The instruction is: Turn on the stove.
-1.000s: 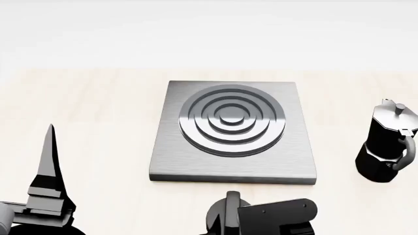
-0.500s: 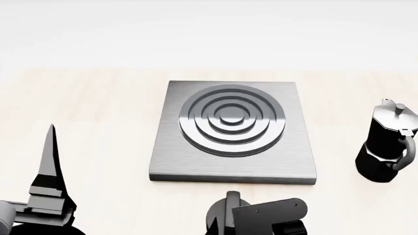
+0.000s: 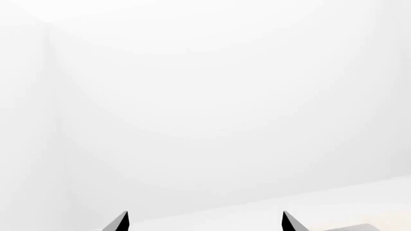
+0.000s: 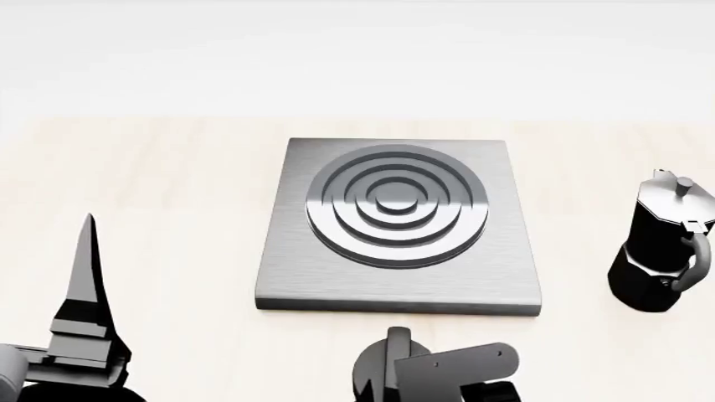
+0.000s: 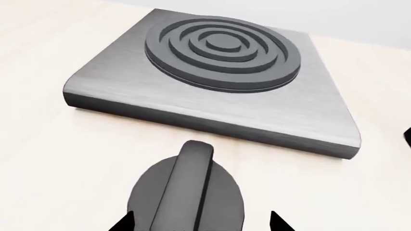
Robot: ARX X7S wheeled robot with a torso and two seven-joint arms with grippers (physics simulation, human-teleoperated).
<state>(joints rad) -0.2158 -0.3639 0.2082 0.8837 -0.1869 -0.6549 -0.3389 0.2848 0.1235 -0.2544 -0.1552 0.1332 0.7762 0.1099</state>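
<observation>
The stove is a square brushed grey plate (image 4: 335, 276) with a raised ring burner (image 4: 397, 205), lying mid-table. Its black round knob (image 4: 380, 364) with an upright fin sits on the table just in front of the plate. In the right wrist view the knob (image 5: 186, 192) lies between the two fingertips (image 5: 125, 223) of my right gripper (image 5: 201, 224), which is open around it, with a gap on each side. In the head view my right gripper (image 4: 453, 370) is just right of the knob. My left gripper (image 4: 87, 251) is open and empty, pointing up at the near left; it also shows in the left wrist view (image 3: 204, 224).
A black moka pot (image 4: 662, 243) stands on the pale wood table (image 4: 167, 209) at the right, apart from the stove plate (image 5: 212, 108). A white wall (image 3: 212, 96) fills the left wrist view.
My right gripper has shifted slightly left and lower in the head view, closer over the knob. The left arm has barely moved.
</observation>
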